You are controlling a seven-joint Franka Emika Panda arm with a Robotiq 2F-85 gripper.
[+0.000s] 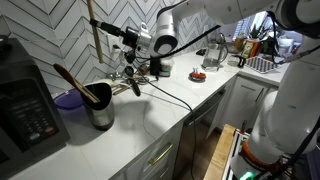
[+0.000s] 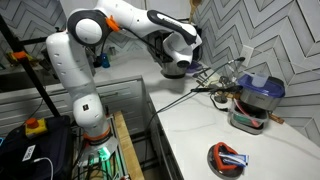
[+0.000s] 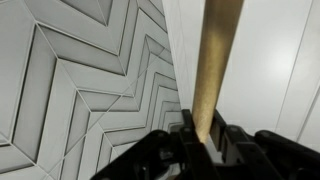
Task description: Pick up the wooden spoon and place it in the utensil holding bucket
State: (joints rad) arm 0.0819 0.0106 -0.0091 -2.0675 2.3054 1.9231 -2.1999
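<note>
Wooden spoon (image 3: 215, 60), pale with a long straight handle, is clenched between the fingers of the black claw (image 3: 205, 140), held clear of the white table (image 1: 172, 115). In the wrist view its long axis runs straight out from the claw in front of the plain white surface, with the grey herringbone tiled wall (image 3: 70, 80) to its left. The round metal utensil bucket (image 1: 100, 113) stands below and just to one side of the claw, with dark-handled utensils (image 1: 72, 78) in it. The spoon probably needs tipping end-down over the bucket's mouth.

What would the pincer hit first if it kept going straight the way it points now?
Probably the tiled wall. In the wrist view the pincer, shut on the wooden spoon, faces it with nothing else between. Depth is unclear, so the gap can't be judged.
</note>
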